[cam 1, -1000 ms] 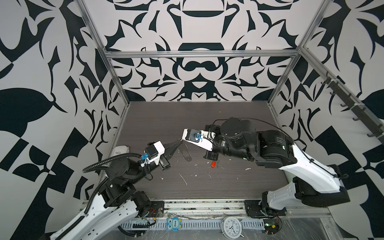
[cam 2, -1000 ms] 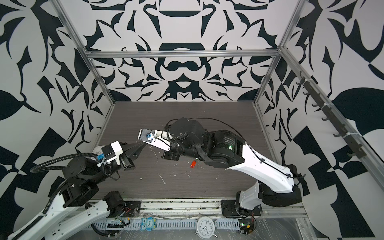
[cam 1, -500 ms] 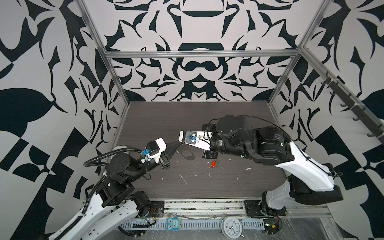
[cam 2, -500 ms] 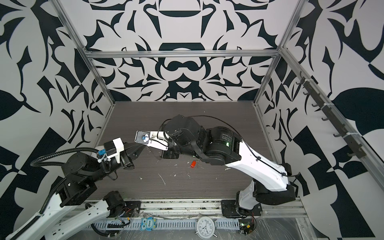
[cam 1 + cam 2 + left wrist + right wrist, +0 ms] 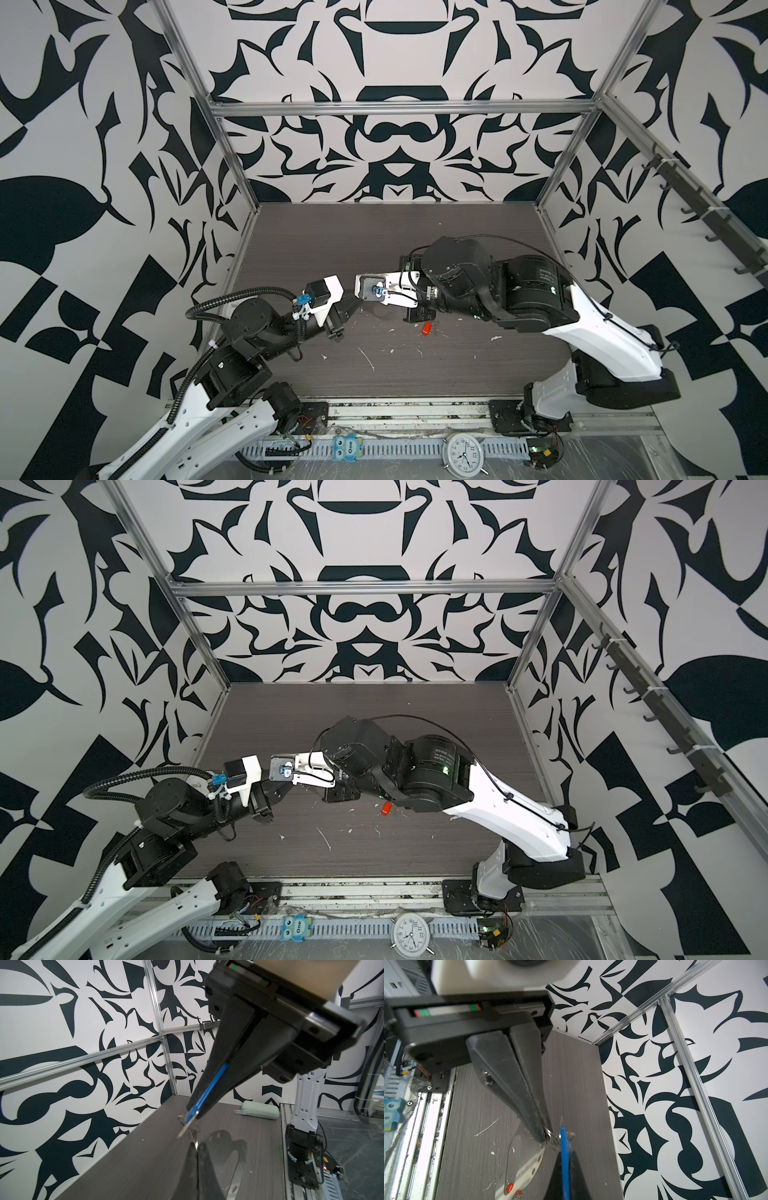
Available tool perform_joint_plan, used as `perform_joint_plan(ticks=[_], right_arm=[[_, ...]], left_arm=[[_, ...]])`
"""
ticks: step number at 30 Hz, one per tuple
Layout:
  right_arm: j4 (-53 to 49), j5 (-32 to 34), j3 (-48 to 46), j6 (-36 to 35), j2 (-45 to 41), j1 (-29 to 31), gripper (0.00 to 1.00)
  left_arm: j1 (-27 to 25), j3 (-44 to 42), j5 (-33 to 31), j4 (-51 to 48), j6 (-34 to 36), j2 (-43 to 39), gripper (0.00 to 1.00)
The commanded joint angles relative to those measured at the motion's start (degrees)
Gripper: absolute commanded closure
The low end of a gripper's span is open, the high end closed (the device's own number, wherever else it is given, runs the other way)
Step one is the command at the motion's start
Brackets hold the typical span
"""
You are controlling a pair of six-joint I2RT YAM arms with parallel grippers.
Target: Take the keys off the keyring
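1. The left gripper [image 5: 544, 1134] reached in from the left above the table [image 5: 374, 232]. Its jaws were pressed fully together, pinching a small silver ring at the very tip.
2. That ring was part of the keyring [image 5: 553, 1138], seen as a small tangle of silver rings and clips held off the table between the two grippers. Its grey strap hung below.
3. Just right of it sat the key with the blue tag [image 5: 564, 1147], edge-on, its silver blade [image 5: 182, 1132] poking out past the tag. Whether it was hooked to the tangle could not be told.
4. The right gripper [image 5: 193, 1111] was clamped flat on the blue tag, meeting the left gripper tip to tip.
5. Further right, the red-orange tag [image 5: 427, 328] lay on the table, apart from both grippers. Its key was too small to make out.
6. A pale green case [image 5: 259, 1112] lay by the right arm's base.
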Motion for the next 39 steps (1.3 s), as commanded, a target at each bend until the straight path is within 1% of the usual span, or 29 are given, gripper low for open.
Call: perform_joint_plan(ticks=[1, 3, 10, 14, 18, 24, 30, 35, 37, 39], right_arm=[[12.77, 1.9, -0.1, -1.53, -1.23, 0.15, 1.0], [13.32, 2.29, -0.91, -2.5, -1.65, 0.14, 1.0], [11.26, -1.92, -1.11, -4.47, -2.72, 0.14, 1.0], [9.52, -5.95, -0.37, -4.15, -2.3, 0.19, 1.0], [7.74, -8.1, 0.69, -3.62, -1.11, 0.21, 1.0], [8.45, -8.02, -0.61, -2.87, -1.64, 0.23, 1.0], [8.87, -8.47, -2.32, -1.87, -2.37, 0.21, 0.84], [8.58, -9.48, -2.94, -0.82, -2.37, 0.19, 0.82], [8.35, -9.7, -2.9, -0.29, -2.22, 0.23, 0.78], [8.33, -9.94, -3.24, 0.07, -2.23, 0.22, 0.78]], left_arm=[[-0.65, 0.59, 8.2, -6.53, -0.57, 1.28, 1.0], [-0.65, 0.28, 9.09, -6.24, -1.09, 0.83, 1.0], [-0.65, 0.35, 13.94, -5.84, -3.76, 1.47, 1.0], [-0.65, 0.44, 16.16, -5.31, -5.18, 1.87, 1.0], [-0.65, 0.22, 16.4, -3.61, -6.38, 1.71, 1.0], [-0.65, -0.94, 17.53, -0.76, -8.26, 1.15, 1.0], [-0.65, -1.83, 18.36, 2.05, -10.21, 1.22, 1.0], [-0.65, -3.39, 16.66, 5.37, -11.32, -0.06, 1.0], [-0.65, -4.06, 16.39, 6.52, -11.93, -0.36, 1.0], [-0.65, -4.71, 16.02, 7.85, -12.47, -0.72, 1.0]])
